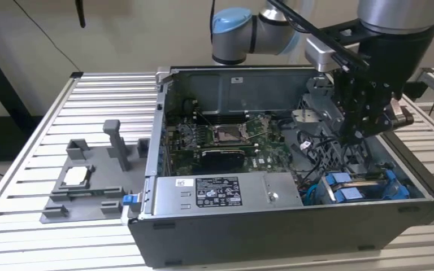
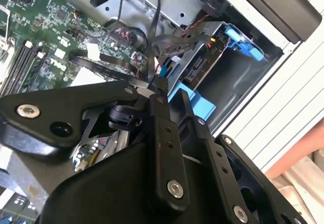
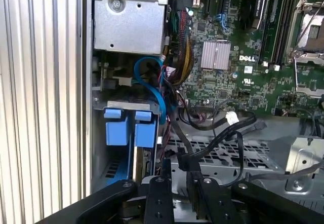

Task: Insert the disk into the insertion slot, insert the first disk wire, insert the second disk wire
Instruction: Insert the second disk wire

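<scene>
The disk sits in the insertion slot (image 1: 395, 182) at the case's front corner, on the exterior view's right. Its blue carrier (image 1: 350, 191) shows there, and in both wrist views (image 2: 195, 98) (image 3: 123, 131). My gripper (image 1: 361, 134) hangs inside the case just above that slot. In the second wrist view the gripper (image 2: 156, 88) is part open around a black disk wire (image 2: 155, 36) with a blue-tipped end, a short way from the disk's connector edge (image 2: 201, 66). The first wrist view shows the same wire (image 3: 178, 138) running down between the fingers (image 3: 160, 198).
The open computer case (image 1: 277, 231) lies on a slatted metal table (image 1: 104, 90). A grey labelled power-supply box (image 1: 217, 191) fills the near side and the motherboard (image 1: 225, 141) the middle. A grey fixture tray (image 1: 81, 183) stands at the exterior view's left. Loose cables (image 3: 223, 127) cross beside the slot.
</scene>
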Available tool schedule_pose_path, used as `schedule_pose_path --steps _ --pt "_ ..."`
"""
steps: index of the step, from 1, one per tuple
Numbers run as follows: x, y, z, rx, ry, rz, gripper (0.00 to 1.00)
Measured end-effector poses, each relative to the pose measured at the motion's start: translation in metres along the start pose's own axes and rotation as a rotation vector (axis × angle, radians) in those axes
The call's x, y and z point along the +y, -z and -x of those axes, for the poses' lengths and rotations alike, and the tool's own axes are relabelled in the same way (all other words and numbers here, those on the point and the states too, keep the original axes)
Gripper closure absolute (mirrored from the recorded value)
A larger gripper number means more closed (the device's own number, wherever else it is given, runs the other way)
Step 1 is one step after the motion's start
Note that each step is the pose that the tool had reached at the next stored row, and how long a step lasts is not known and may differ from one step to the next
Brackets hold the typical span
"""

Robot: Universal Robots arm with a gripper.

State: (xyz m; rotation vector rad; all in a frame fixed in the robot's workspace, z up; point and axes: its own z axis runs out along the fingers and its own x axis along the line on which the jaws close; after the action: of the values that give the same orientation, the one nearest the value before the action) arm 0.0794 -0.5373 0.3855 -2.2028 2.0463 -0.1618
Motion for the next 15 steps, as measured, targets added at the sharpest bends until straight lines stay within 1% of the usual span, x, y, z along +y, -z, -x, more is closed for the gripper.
schedule_pose_path --steps 3,5,7,8,10,11,12,15 --pt "0.0066 0.0000 0.0042 0.0089 0.002 -0.0257 0.73" --pt "0.0127 -0.0001 0.0061 0.0149 0.003 -0.0425 0.73" --pt "0.0184 -0.0001 0.0078 0.0226 0.004 -0.0575 0.73" --pt "0.0207 -0.0002 0.0082 0.0275 0.005 -0.0633 0.73" --pt "0.0239 -0.0006 0.0091 0.0416 0.008 -0.0722 0.73" --pt "0.0251 -0.0009 0.0100 0.0477 0.009 -0.0780 0.73" --pt "0.0260 -0.0014 0.0110 0.0519 0.010 -0.0840 0.73" --pt "0.0280 -0.0031 0.0148 0.0619 0.013 -0.1047 0.73"
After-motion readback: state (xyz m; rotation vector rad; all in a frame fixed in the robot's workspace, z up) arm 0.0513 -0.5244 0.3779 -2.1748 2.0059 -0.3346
